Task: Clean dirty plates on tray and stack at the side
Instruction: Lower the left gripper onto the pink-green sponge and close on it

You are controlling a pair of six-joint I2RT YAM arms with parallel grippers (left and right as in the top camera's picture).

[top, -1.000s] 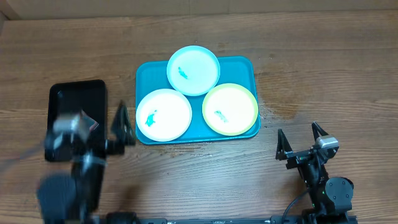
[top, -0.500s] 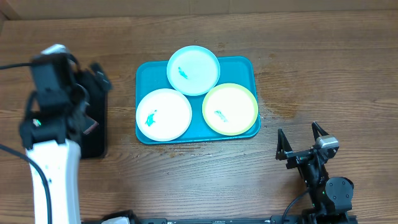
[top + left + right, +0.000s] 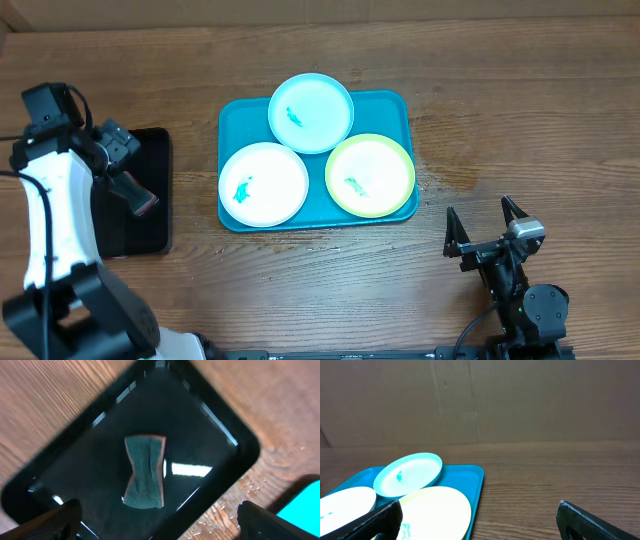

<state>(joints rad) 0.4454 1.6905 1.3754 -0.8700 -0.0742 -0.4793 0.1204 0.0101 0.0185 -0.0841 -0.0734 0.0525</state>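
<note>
Identify left arm by white link shell, black joint housings and thin black cable alongside, and right arm by all-black rounded housings, small silver-grey wrist block and right gripper with black pointed, tapering fingers.

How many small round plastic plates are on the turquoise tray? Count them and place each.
3. The pale cyan round plastic plate overhangs the far rim of the large turquoise rectangular plastic tray; the white plate lies near left; the yellow-green plate near right. None looks hidden.
</note>
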